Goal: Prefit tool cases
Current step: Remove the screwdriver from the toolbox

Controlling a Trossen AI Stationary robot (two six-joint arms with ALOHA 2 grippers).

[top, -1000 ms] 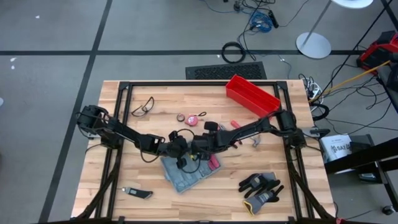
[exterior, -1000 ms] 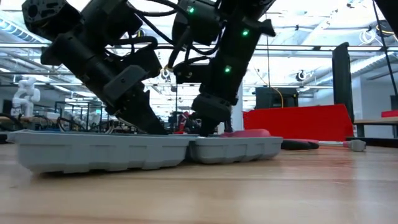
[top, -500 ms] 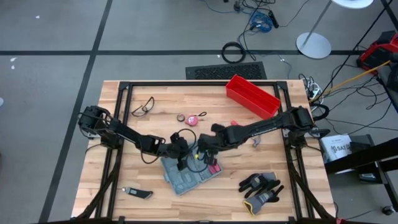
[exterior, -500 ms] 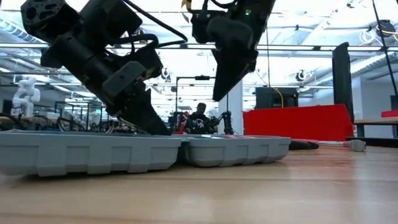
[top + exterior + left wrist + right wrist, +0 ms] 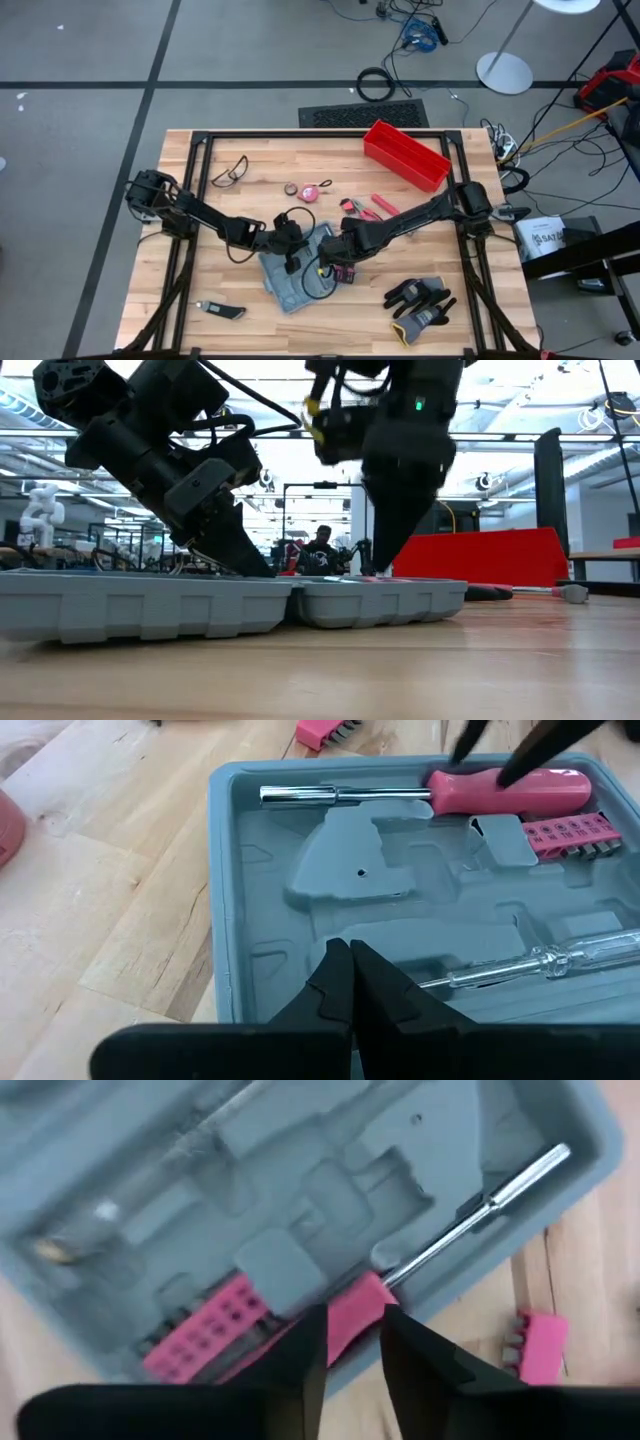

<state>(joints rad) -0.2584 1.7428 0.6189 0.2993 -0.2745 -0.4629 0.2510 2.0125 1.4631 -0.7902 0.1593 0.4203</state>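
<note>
The grey-blue tool case (image 5: pixel 298 278) lies opened flat on the table, both halves (image 5: pixel 150 605) (image 5: pixel 380 600) resting on their backs. In its moulded inside lie a pink-handled screwdriver (image 5: pixel 510 790), a pink bit holder (image 5: pixel 565 830) and a clear-handled screwdriver (image 5: pixel 540 960). My left gripper (image 5: pixel 350 955) is shut, its tips down in the case. My right gripper (image 5: pixel 352 1342) is open and points steeply down, its fingers on either side of the pink handle (image 5: pixel 352 1305). My left gripper presses its shut fingertips on the case's grey moulded inlay (image 5: pixel 375 935), near one long wall. The fingers slant down from the table's left side. The case lies flat on the table under them. My right gripper straddles the pink handle; whether its fingers touch it, I cannot tell.
A loose pink bit holder (image 5: pixel 535 1345) lies on the wood beside the case. A red bin (image 5: pixel 405 152) stands at the far right. Safety glasses (image 5: pixel 230 170), a small tape measure (image 5: pixel 305 190) and red-handled pliers (image 5: pixel 365 205) lie farther back. Gloves (image 5: pixel 420 300) and a knife (image 5: pixel 222 310) lie near the front.
My right gripper has risen off the case, swung toward the table's near edge and tipped steeper, and has come down again over the pink handle. The case has shifted a little; my left gripper has kept nearly still.
</note>
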